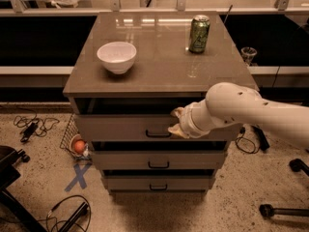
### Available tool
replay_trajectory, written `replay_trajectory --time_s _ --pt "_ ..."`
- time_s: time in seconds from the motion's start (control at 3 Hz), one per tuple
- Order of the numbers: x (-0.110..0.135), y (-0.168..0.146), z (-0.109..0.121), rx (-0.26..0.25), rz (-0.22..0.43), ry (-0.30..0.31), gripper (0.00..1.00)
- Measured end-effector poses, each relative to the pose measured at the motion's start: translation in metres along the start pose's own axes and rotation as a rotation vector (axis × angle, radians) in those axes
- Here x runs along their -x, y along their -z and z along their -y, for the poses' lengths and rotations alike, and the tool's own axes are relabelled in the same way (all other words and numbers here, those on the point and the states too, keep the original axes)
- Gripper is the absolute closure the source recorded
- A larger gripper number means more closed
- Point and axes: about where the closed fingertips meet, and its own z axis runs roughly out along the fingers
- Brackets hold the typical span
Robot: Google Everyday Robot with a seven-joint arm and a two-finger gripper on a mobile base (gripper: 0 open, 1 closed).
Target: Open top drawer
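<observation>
Hand (175, 123) lies against the front of the top drawer (120, 128), just right of its black handle (158, 134); it is partly open and opening. The drawer seems pulled out slightly, with a dark gap above it. On the tabletop (159, 71), a bowl (117, 57) sits up-left of the hand and a can (199, 34) above it.

Glossy cabinet top (159, 57), matt top drawer (116, 128), smooth pale tool (175, 122) at its front
</observation>
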Motion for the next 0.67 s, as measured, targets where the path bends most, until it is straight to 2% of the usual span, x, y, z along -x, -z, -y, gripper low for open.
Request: replay_trajectory --time_s 0.33,0.67 --pt "0.0004 0.0005 0.0001 0.0 0.0 0.0 0.3" --pt "0.0005 0.0006 0.0002 0.0 0.0 0.0 0.07"
